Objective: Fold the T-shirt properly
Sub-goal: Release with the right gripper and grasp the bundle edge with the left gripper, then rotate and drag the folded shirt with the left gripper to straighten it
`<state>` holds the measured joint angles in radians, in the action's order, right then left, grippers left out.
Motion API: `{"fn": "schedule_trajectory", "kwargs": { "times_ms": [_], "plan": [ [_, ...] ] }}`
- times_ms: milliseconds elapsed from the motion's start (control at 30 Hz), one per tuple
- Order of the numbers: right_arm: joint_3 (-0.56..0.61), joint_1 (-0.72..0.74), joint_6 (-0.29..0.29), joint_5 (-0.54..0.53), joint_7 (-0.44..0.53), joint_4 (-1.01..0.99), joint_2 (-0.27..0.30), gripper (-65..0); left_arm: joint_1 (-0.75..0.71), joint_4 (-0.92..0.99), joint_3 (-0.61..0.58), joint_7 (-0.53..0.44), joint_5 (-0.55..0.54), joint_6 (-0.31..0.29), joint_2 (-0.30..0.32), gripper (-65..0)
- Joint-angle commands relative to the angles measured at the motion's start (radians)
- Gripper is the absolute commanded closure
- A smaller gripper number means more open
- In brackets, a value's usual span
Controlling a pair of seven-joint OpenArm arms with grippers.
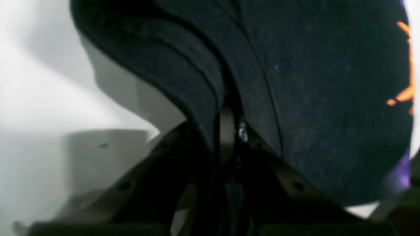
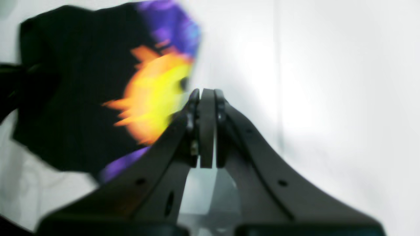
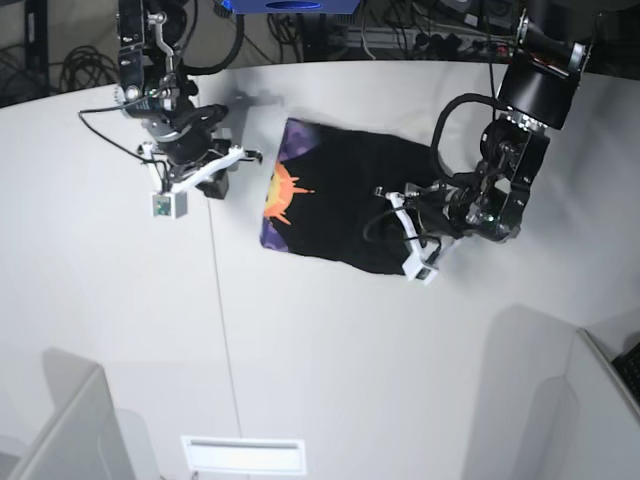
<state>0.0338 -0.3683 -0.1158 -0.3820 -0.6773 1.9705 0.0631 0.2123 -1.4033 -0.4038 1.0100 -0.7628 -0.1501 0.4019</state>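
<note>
The T-shirt (image 3: 340,205) lies folded into a rough rectangle on the white table (image 3: 300,370), near the far middle of the base view. Its orange sun print (image 3: 283,193) on the purple patch sits at the shirt's edge nearest the right arm; the rest of the visible cloth is plain black.

The left gripper (image 3: 395,215) is at the opposite edge of the shirt, a little above the table. In the left wrist view its jaws are drawn in tight on a bunched fold of the black cloth, several layers of fabric curving up and away from the pinch point (image 1: 229,131). A sliver of the orange print and purple patch shows at the far right of that view.

The right gripper (image 2: 206,95) hangs over bare table just beside the printed edge of the shirt, apart from the cloth. Its jaws are pressed together with nothing between them, as the right wrist view shows plainly. That view is blurred, with the sun print a smear of orange and yellow to the left of the fingertips
</note>
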Motion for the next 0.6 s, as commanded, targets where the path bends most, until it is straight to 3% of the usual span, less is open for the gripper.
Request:
{"fn": "schedule_trajectory", "kwargs": {
  "times_ms": [0, 233, 400, 567],
  "plan": [
    [-0.021, -0.001, 0.006, -0.004, 0.023, 0.020, 0.004, 0.0, 0.022, -0.008, -0.033, 0.050, 0.053, 0.020, 0.029, 0.0],
    [-0.111, -0.062, 0.005, -0.004, 0.023, 0.020, -0.003, 0.0, 0.161, -0.052, -0.298, 0.048, 0.053, 0.020, 0.104, 0.0],
    [-0.228, -0.103, 0.006, -0.004, 0.023, 0.020, -0.070, 0.0, 0.232, -0.087, -0.432, -0.009, 0.056, 0.020, 0.128, 0.0],
    [-0.288, -0.134, 0.009, -0.004, 0.023, 0.020, -0.119, 0.0, 0.275, -0.130, -0.582, -0.030, 0.237, 0.019, 0.127, 0.0]
  ]
}}
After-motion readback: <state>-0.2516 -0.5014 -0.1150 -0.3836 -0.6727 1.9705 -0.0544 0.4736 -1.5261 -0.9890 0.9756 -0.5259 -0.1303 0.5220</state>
